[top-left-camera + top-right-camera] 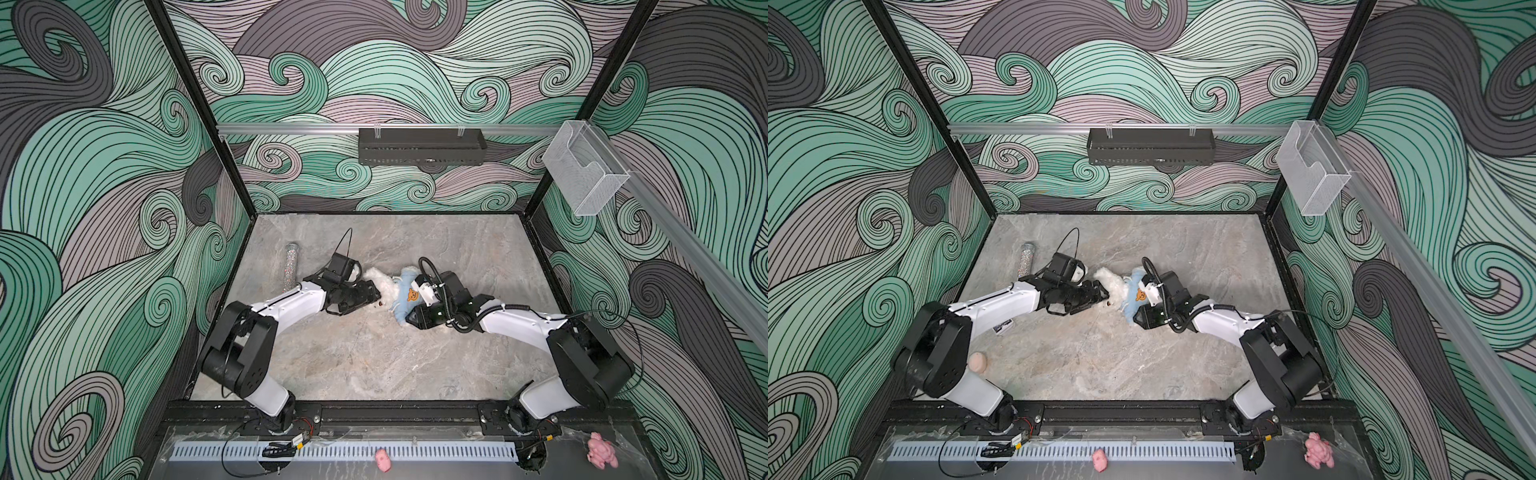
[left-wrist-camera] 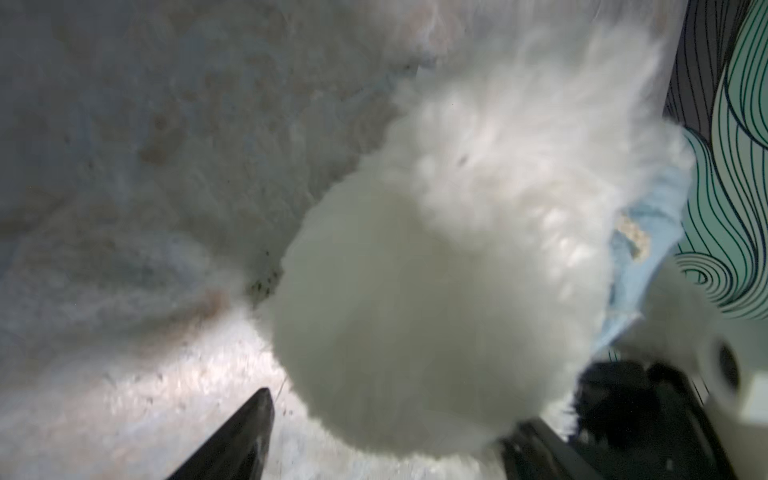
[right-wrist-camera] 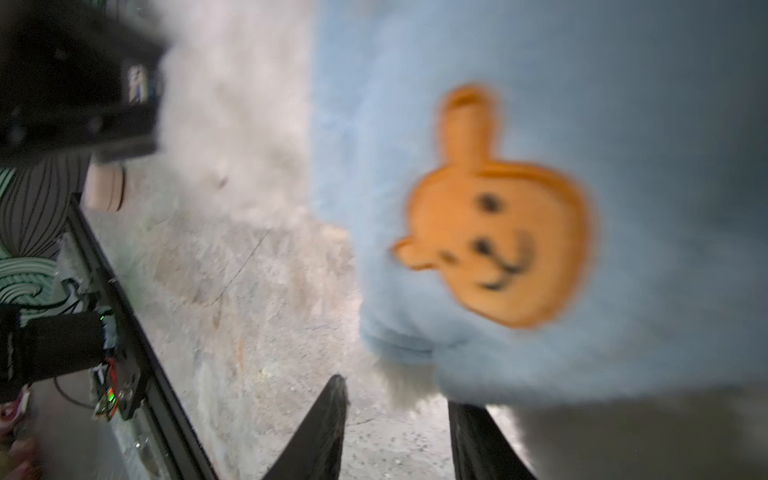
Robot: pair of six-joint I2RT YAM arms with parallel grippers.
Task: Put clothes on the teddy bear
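The teddy bear (image 1: 384, 284) (image 1: 1115, 286) lies mid-table, white and fluffy, with a light blue sweater (image 1: 409, 301) (image 3: 623, 166) on its body. The sweater bears an orange bear patch (image 3: 498, 241). My left gripper (image 1: 377, 296) (image 2: 392, 409) is open, its jaws wide around a round white part of the bear (image 2: 436, 270); one finger stands apart from the fur. My right gripper (image 1: 409, 319) (image 3: 399, 392) is partly shut at the sweater's lower hem, with a tuft of white fur between its fingers. The hem covers one fingertip.
A glitter tube (image 1: 289, 266) lies at the table's back left. Two pink plush toys (image 1: 383, 459) (image 1: 600, 453) sit in front of the arm bases. A black basket (image 1: 422, 145) hangs on the back wall, a clear bin (image 1: 586, 174) on the right rail.
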